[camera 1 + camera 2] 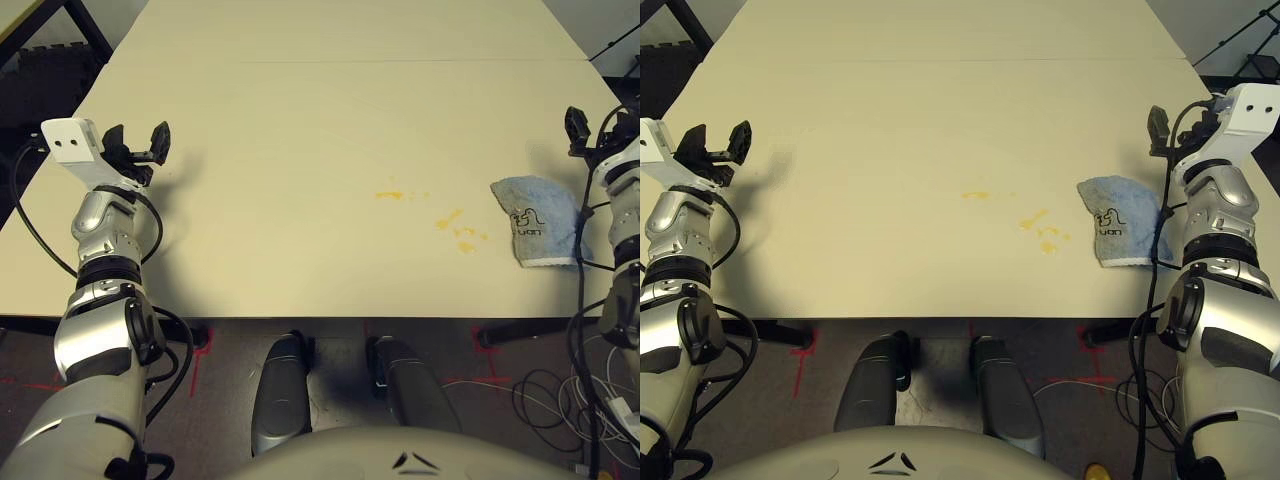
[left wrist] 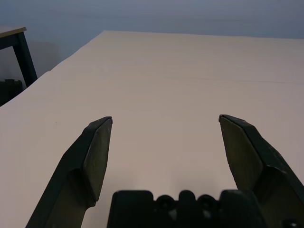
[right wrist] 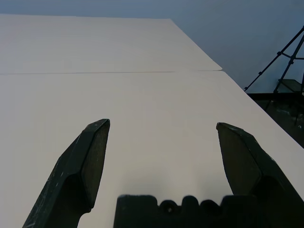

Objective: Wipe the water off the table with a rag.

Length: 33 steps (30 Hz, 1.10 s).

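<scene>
Your right claw (image 3: 163,126) stands wide, its two black fingers well apart with nothing between them. Your left claw (image 2: 166,118) is just as wide and just as empty, bare tabletop showing beyond its fingers.

You have the rag (image 1: 1122,222) on the right part of the table (image 1: 280,160), near the front edge and the right edge, lying flat with its black logo up and its whitish hem toward the front edge. The water (image 1: 1032,218) sits as small orange-yellow specks and streaks just to the left of the rag, apart from it, with one streak a little farther from the front edge than the rest. Your right arm (image 1: 1220,245) and its black cables (image 1: 1159,225) come between your eyes and the rag's right side, hiding part of it.

A thin seam (image 1: 350,61) runs across the table toward the far edge. Past the right edge you can see a black tripod (image 3: 280,59).

Your right arm reaches forward along the right edge, its claw farther from the front edge than the rag. Your left arm (image 1: 100,320) reaches forward in the same way along the left edge.
</scene>
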Each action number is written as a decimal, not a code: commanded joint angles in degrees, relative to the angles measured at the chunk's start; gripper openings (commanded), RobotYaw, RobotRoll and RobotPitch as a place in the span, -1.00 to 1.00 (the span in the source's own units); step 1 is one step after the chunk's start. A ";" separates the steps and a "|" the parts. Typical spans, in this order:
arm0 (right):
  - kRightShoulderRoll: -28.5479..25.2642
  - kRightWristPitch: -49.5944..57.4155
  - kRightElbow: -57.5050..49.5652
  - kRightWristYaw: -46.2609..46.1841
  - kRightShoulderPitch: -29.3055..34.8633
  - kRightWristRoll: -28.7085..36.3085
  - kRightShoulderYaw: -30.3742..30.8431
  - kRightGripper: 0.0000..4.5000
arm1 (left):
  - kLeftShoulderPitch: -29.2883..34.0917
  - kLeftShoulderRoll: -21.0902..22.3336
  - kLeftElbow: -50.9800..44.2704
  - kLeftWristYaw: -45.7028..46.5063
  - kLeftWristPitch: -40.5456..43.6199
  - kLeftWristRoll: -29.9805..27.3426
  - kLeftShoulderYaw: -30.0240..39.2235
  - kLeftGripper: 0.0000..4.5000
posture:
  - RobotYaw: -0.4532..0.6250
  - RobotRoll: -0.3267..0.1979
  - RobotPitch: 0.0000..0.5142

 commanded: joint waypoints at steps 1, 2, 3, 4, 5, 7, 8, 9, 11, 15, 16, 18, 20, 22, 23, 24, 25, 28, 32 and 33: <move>0.23 -0.46 0.58 0.10 -0.02 0.21 -0.20 0.98 | 0.93 -0.25 -0.43 -0.04 0.31 -0.53 0.27 1.00 | 0.09 0.25 -0.35; 0.30 -0.42 0.62 0.05 0.10 0.22 -0.21 0.98 | 0.91 -0.33 -0.59 -0.02 0.34 -0.51 0.20 1.00 | 0.09 0.25 -0.34; 0.37 -0.39 0.63 0.02 0.20 0.22 -0.20 0.98 | 0.92 -0.42 -0.72 -0.04 0.36 -0.51 0.17 1.00 | 0.08 0.25 -0.33; 0.40 -0.33 0.62 0.01 0.29 0.19 -0.17 0.98 | 0.98 -0.56 -0.86 -0.07 0.37 -0.54 0.14 1.00 | 0.07 0.25 -0.31; 0.42 -0.30 0.60 0.01 0.36 0.16 -0.14 0.98 | 1.06 -0.67 -0.92 -0.08 0.34 -0.54 0.13 1.00 | 0.06 0.25 -0.31; 0.53 -0.32 0.25 0.04 0.64 0.18 -0.12 0.98 | 1.45 -0.89 -0.82 -0.23 0.40 -0.52 0.10 1.00 | 0.03 0.25 -0.30; 0.49 -0.29 0.08 0.08 0.76 0.25 -0.16 0.98 | 1.60 -0.98 -0.80 -0.33 0.44 -0.42 -0.01 1.00 | 0.01 0.25 -0.28; 0.48 -0.32 -0.17 0.14 1.03 0.34 -0.24 0.98 | 1.63 -1.04 -0.77 -0.42 0.54 -0.33 -0.12 1.00 | 0.00 0.25 -0.27; 0.51 -0.49 -0.58 0.16 1.81 0.56 -0.44 0.98 | 1.34 -1.09 -0.56 -0.64 0.69 -0.10 -0.44 1.00 | -0.03 0.25 -0.25; 0.55 -0.79 -1.42 -0.06 3.54 1.07 -0.89 0.98 | -0.16 -1.22 0.24 -0.47 1.10 0.19 -0.85 1.00 | -0.09 0.25 -0.24; 0.56 -0.80 -1.77 -0.04 3.88 1.19 -0.95 0.98 | -0.50 -1.23 0.40 -0.46 1.25 0.18 -0.91 1.00 | -0.09 0.25 -0.24; 0.43 -0.66 -2.23 -0.07 4.26 1.37 -0.97 0.98 | -0.98 -1.33 0.79 -0.51 1.30 0.27 -1.12 1.00 | -0.11 0.25 -0.23; 0.23 -0.46 -2.54 -0.17 4.55 1.50 -0.94 0.98 | -1.39 -1.58 1.19 -0.52 1.20 0.38 -1.28 1.00 | -0.11 0.25 -0.23; 0.09 -0.30 -2.69 -0.20 4.72 1.53 -0.92 0.98 | -1.52 -1.88 1.11 -0.84 1.15 0.21 -1.32 1.00 | -0.10 0.25 -0.25; 0.06 -0.24 -2.72 -0.22 4.73 1.52 -0.89 0.98 | -1.55 -1.97 1.01 -0.98 1.18 0.08 -1.30 1.00 | -0.10 0.25 -0.25; 0.04 -0.13 -2.68 -0.27 4.60 1.44 -0.81 0.98 | -1.62 -2.03 0.86 -1.31 1.25 -0.09 -1.27 1.00 | -0.10 0.25 -0.26; 0.06 -0.01 -2.55 -0.36 4.31 1.31 -0.66 0.98 | -1.70 -2.03 0.74 -1.53 1.41 -0.22 -1.22 1.00 | -0.10 0.25 -0.26; 0.28 0.16 -2.28 -0.30 3.23 0.96 -0.16 0.98 | -1.77 -1.78 0.40 -2.82 1.75 -0.44 -1.21 1.00 | -0.10 0.25 -0.30; 1.07 -0.06 -2.15 -0.27 2.94 0.77 0.21 0.98 | -1.56 -1.71 -0.22 -4.94 2.19 -1.01 -0.94 1.00 | -0.10 0.25 -0.37; 1.29 -0.08 -2.19 -0.23 2.90 0.76 0.28 0.98 | -1.35 -1.81 -0.87 -6.47 2.64 -1.41 -0.99 1.00 | -0.10 0.25 -0.38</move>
